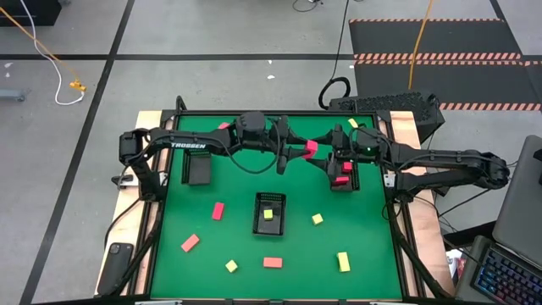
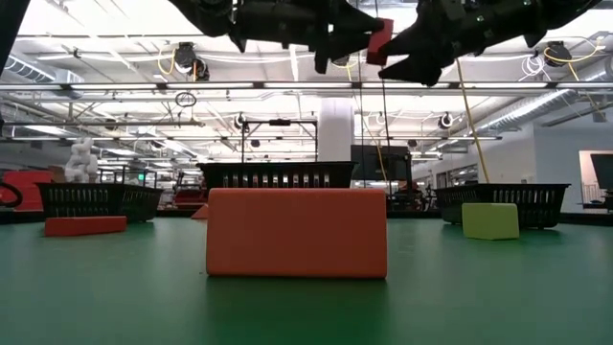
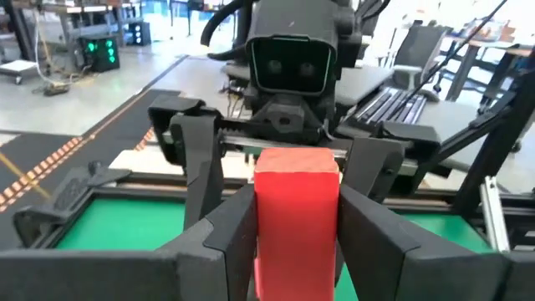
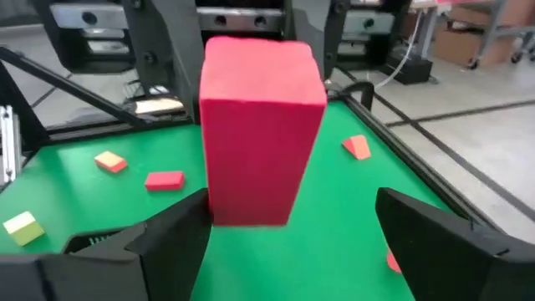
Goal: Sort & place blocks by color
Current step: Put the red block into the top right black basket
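A pink-red bar block hangs in the air over the far middle of the table, shut in my left gripper, which reaches in from the left. My right gripper faces it from the right and is open. Its two fingers stand wide on either side of the same block without touching it. The low view shows the block high above the table. Other red, orange and yellow blocks lie loose on the green mat. My left gripper pinches the pink-red block between its two fingers, on two opposite long sides. The fingers come level from the table's left and lie across the bar. The block stands upright, its top end above the fingers, lifted clear of the table.
Three black trays stand on the mat: left, middle holding a yellow block, and right holding red blocks, just below the grippers. Loose blocks lie at the near side, such as red and yellow.
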Robot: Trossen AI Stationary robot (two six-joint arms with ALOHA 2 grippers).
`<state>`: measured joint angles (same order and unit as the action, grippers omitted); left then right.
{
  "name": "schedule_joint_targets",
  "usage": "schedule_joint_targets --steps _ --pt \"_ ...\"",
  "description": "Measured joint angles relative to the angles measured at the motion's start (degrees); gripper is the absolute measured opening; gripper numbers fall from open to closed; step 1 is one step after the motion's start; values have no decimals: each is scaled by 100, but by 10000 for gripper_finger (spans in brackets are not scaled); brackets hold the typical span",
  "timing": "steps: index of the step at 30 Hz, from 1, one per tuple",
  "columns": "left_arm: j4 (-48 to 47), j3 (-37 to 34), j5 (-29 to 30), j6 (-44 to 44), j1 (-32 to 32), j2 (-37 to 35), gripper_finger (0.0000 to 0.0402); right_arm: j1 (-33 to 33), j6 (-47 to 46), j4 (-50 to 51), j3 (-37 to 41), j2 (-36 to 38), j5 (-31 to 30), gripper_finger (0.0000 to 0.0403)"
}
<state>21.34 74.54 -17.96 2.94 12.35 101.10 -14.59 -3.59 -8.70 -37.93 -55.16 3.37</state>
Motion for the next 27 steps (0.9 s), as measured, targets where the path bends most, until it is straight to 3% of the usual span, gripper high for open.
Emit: schedule_joint_targets --steps 6,10,14,19,27 --pt "75 0 4 18 -63 -4 152 67 18 -134 0 -3 27 321" --pt "142 0 6 22 -65 -4 152 89 -1 -299 0 -50 24 292" --pt "145 0 54 20 -65 -4 152 92 23 -355 2 -65 36 233" --pt "96 0 58 1 -59 -7 152 94 272 -343 2 -71 113 119" --pt "-771 13 -28 -4 55 -42 156 55 475 293 4 -66 115 119"
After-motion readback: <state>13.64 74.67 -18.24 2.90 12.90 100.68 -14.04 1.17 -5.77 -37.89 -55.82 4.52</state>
